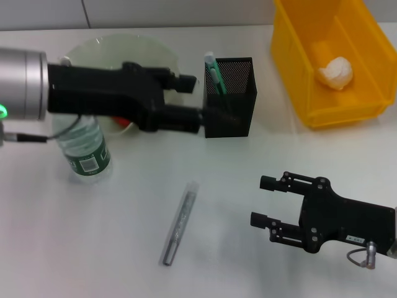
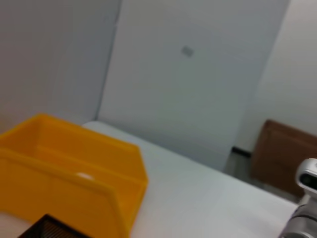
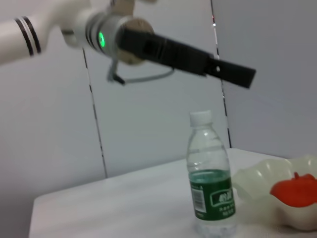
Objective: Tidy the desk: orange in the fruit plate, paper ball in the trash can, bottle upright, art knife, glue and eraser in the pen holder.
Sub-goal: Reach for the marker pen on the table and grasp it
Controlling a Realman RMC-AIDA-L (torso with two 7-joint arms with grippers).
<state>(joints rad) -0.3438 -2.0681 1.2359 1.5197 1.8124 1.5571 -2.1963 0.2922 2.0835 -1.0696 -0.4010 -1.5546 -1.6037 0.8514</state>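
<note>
My left gripper (image 1: 200, 102), spread and empty, hangs beside the pen holder (image 1: 229, 97); my right gripper (image 1: 265, 202), wide, is over bare bench, nothing between its fingers.

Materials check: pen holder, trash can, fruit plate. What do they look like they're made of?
Pen holder: black metal mesh by the look; fine perforated walls you can see through, matte.
Trash can: bright yellow moulded plastic, probably; smooth, slightly glossy walls with a thick rim.
Fruit plate: translucent pale-green plastic or glass, cannot tell which; light passes through its wavy rim.
</note>
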